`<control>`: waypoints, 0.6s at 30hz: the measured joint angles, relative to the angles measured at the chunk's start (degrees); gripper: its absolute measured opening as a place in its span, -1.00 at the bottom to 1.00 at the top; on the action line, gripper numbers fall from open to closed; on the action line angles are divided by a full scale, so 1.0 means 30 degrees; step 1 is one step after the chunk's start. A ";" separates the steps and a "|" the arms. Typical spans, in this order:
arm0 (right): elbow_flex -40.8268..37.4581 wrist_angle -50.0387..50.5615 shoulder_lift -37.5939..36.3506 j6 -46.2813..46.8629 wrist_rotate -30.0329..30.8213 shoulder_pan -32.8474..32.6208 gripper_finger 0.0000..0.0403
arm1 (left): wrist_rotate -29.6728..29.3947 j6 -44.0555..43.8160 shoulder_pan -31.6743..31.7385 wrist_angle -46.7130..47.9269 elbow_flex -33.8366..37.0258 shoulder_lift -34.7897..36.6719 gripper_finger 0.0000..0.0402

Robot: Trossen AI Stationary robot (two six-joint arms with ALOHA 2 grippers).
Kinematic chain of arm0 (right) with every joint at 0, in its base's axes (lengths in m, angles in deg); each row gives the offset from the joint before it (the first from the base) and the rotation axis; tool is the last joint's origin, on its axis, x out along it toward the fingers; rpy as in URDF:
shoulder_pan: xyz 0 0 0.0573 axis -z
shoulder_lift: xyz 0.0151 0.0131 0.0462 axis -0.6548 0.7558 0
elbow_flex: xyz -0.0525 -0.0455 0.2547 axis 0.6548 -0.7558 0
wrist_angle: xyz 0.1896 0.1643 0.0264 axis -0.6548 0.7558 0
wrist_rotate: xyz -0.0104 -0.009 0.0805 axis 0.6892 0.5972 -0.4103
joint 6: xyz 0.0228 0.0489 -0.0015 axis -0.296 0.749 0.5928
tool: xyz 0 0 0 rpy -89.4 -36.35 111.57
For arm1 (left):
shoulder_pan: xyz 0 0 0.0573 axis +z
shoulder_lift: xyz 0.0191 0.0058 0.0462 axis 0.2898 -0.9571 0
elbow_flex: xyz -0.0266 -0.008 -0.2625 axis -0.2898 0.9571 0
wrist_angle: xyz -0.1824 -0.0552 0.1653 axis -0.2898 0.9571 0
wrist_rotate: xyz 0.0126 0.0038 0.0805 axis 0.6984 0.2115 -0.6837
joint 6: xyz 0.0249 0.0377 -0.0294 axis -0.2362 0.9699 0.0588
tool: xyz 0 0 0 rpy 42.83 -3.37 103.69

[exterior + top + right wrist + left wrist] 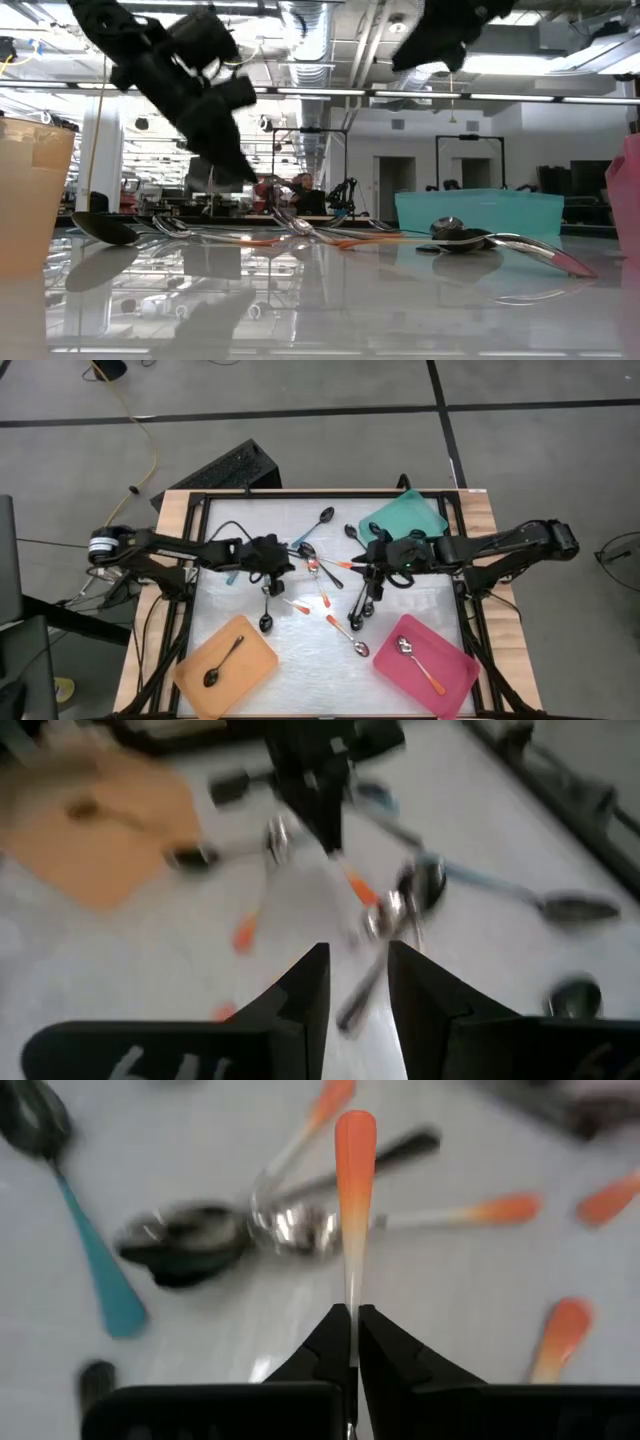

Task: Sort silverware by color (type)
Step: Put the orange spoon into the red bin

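Note:
Several spoons lie scattered mid-table (322, 572), with orange, teal or dark handles. My left gripper (284, 560) (353, 1335) is over the pile's left side, shut on an orange-handled spoon (354, 1170). My right gripper (372, 574) (357, 982) hovers open over the pile's right side, and a dark-handled spoon (362, 992) shows on the table between its fingers. One dark spoon (222, 665) lies in the orange tray (258, 658). An orange-handled spoon (418, 657) lies in the pink tray (456, 672). My left gripper pinches the orange-handled spoon's thin pale shaft (353, 1295) between its two fingertips, the fingers lying along it. The orange handle tip (355, 1135) sticks out forward past the fingers. The bowl end is hidden behind the gripper. Whether any part rests on the table cannot be told.
A teal tray (412, 513) sits at the far right of the white mat. Single spoons lie apart from the pile at the far side (325, 516), near the orange tray (266, 622) and mid-near (360, 648). A black frame (190, 560) borders the mat.

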 joint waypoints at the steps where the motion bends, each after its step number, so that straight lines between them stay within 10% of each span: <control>1: 0.0017 -0.0359 -0.0213 -0.0058 0.0000 -0.0137 -0.44 | -0.0156 -0.0078 0.0001 -0.0108 0.0000 0.0555 -1.00; 18: 0.0017 -0.5971 -0.3593 -0.4596 0.0363 -0.4215 -0.44 | 0.0188 -0.1439 -0.0835 -0.7166 -0.0046 0.6943 -1.00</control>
